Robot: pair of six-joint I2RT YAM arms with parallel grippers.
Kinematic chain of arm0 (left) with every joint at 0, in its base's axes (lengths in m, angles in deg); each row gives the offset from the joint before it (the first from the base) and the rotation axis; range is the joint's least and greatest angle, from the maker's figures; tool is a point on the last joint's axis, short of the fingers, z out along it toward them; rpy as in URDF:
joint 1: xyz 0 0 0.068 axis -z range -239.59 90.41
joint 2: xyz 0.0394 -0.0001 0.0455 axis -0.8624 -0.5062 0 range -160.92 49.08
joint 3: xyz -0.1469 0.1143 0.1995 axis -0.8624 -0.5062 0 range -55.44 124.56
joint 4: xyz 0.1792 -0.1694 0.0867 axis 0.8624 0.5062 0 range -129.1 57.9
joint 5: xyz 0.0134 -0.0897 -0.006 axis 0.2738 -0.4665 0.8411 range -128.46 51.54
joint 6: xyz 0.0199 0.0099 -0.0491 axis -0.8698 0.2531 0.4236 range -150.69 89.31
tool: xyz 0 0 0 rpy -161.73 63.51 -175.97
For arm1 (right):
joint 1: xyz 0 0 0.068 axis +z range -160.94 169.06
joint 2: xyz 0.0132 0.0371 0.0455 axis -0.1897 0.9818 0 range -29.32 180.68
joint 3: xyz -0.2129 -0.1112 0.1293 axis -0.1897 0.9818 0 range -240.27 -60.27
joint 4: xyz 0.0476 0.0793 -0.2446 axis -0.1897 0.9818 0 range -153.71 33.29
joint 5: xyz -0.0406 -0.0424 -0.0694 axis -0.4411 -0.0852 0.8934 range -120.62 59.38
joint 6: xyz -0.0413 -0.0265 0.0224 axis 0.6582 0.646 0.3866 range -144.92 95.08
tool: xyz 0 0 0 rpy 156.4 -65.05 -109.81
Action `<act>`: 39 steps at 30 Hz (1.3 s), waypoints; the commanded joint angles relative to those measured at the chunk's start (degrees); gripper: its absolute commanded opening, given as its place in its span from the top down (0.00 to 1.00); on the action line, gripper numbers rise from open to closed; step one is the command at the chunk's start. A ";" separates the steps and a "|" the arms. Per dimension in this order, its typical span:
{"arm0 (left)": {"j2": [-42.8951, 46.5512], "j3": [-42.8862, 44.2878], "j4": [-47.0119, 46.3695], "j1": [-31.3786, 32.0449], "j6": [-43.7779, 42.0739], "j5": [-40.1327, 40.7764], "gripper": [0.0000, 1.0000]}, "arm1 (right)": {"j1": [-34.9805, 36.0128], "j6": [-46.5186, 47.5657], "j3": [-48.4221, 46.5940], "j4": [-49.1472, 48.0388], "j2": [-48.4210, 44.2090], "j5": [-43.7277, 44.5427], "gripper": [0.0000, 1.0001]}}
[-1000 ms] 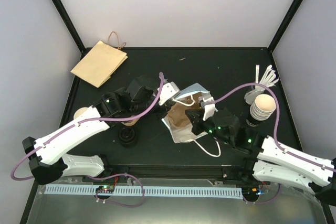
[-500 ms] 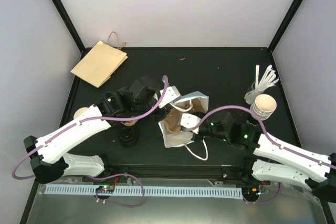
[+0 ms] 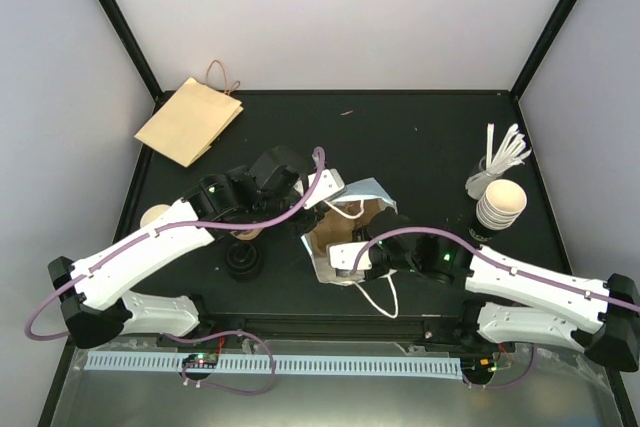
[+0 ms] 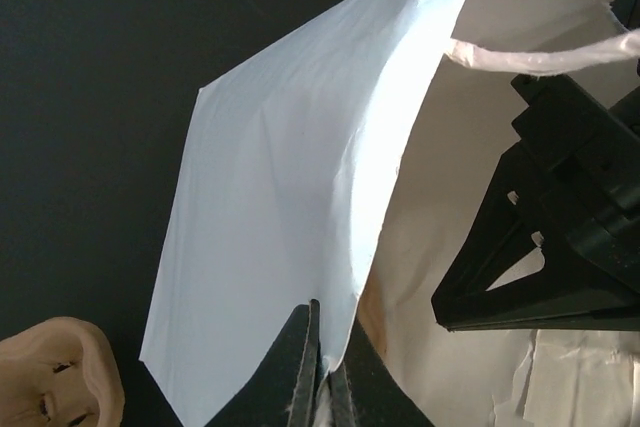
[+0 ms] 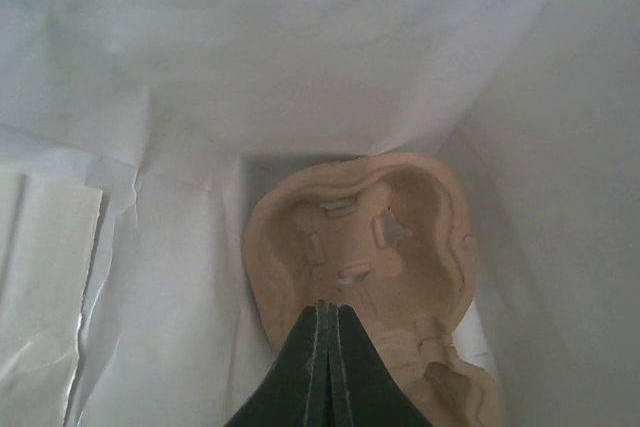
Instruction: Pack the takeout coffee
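We see the left pincer (image 4: 322, 372) clenched on the upper edge of the white bag (image 3: 372, 191); the right pincer (image 5: 322, 319) sits inside the bag's mouth, its fingers pressed together on nothing, just over a tan pulp cup tray (image 5: 360, 237) filling the bottom; the coffee cup (image 3: 245, 261) stands outside on the desk (image 3: 420, 137), left of the bag, beside the left arm; a stack of cups (image 3: 500, 203) stands far right.

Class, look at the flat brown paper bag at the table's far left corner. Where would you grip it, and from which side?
Probably the handle loop at the brown bag's far end, approached from above: the bag lies flat, leaving little to pinch, while the loop pokes out clear of it.
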 commanded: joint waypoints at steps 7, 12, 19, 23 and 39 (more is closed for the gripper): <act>-1.79 1.37 1.87 0.45 -0.70 -3.80 0.99 | 0.53 10.09 -2.15 3.08 3.92 9.33 0.99; -1.46 1.34 1.67 0.48 -0.56 -4.11 0.98 | 0.61 12.44 -2.34 2.98 6.82 10.09 0.99; -0.92 0.41 0.94 0.48 -0.43 -5.95 0.98 | 2.22 10.26 1.28 -0.56 9.95 7.58 0.99; -0.78 -0.57 0.56 0.56 -0.38 -7.91 0.99 | 4.86 9.28 3.24 -5.20 11.72 7.88 0.99; -0.24 -2.13 2.17 3.07 0.75 -11.65 0.98 | 7.36 6.23 2.60 -12.95 17.98 19.41 0.99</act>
